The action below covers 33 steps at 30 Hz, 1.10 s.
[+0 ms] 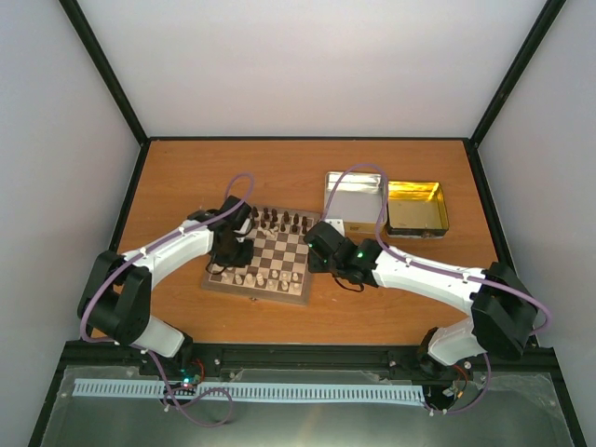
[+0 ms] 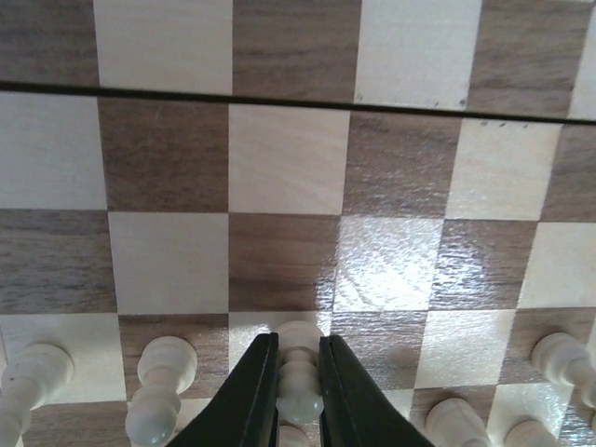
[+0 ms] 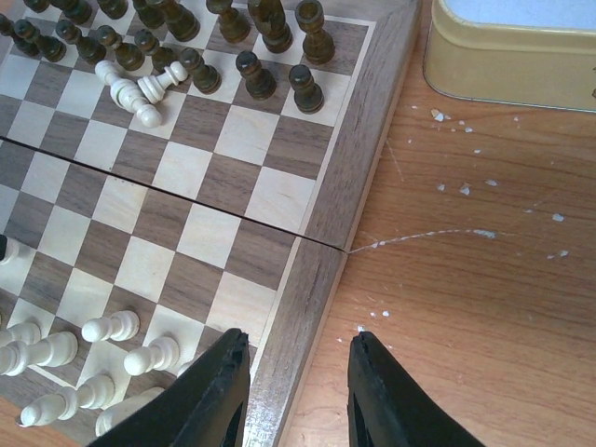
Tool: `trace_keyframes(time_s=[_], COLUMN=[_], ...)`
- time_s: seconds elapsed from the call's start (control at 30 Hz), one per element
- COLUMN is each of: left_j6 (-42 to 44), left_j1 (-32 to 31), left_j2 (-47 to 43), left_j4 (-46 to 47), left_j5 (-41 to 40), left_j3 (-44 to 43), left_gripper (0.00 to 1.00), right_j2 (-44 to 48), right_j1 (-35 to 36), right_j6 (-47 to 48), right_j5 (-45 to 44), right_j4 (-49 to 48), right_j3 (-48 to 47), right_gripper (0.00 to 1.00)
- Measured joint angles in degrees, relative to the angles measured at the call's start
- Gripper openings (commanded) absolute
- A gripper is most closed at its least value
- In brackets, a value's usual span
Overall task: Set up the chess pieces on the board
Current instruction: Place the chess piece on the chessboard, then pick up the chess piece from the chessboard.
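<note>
Top view: board (image 1: 260, 266) sits near the middle of the desk (image 1: 186, 177), a little toward its left edge. A silver tin (image 1: 354, 196) and a gold tin (image 1: 416, 207) lie toward the far right corner. Left claw (image 1: 229, 250) is over the board's left side and right claw (image 1: 318, 253) at its right edge, but both wrists hide their jaws here and the pieces are too small to sort. Left wrist view: left claw (image 2: 298, 343) is clenched on one pale piece (image 2: 299, 377) in the near ranks, with its pale neighbours (image 2: 160, 386) just beside either finger. Only this view shows the grip. Risk: on release or any sideways drift the fingers could clip those neighbours and topple them, since the gaps look tight. The held piece may also tip if it is let go off-square. Right wrist view: right claw (image 3: 300, 337) is released, jaws apart and empty, straddling the board's right border above bare desk. Coming straight down would strike the rim and shove the board. This view shows two toppled pale pieces (image 3: 130, 88) lying among the dark pieces (image 3: 251, 74) at the far ranks. Fetching them risks bowling over the dark ones. A tin (image 3: 503, 56) stands close beside the board.
</note>
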State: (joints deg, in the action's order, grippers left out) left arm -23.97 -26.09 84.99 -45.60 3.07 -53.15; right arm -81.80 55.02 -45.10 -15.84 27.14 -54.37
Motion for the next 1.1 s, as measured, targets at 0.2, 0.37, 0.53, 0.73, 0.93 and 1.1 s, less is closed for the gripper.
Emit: trace_keyframes(time_s=[0.2,0.37,0.53,0.73,0.93,1.1], left_j6=[-0.1,-0.2,-0.4,-0.4,-0.3,0.8], left_j1=[0.0,0.0,0.0,0.0,0.0,0.0], left_j2=[0.0,0.0,-0.1,-0.5,-2.0,-4.7], left_j4=[-0.5,-0.6,-0.5,-0.5,-0.8,-1.4], left_j5=[0.0,0.0,0.1,0.3,1.0,1.3], left_j3=[1.2,1.4,1.8,1.9,1.9,1.1], left_gripper=[0.12,0.17,0.20,0.21,0.28,0.36], right_j2=[-0.3,-0.4,-0.4,-0.4,-0.4,-0.4], right_j1=[0.0,0.0,0.0,0.0,0.0,0.0], right_j6=[0.0,0.0,-0.1,-0.2,-0.3,-0.3], right_j5=[0.3,0.3,0.3,0.3,0.4,0.4], right_j4=[-0.1,-0.2,-0.2,-0.2,-0.2,-0.2], right_j3=[0.0,0.0,0.0,0.0,0.0,0.0], right_gripper=[0.31,0.31,0.31,0.31,0.31,0.31])
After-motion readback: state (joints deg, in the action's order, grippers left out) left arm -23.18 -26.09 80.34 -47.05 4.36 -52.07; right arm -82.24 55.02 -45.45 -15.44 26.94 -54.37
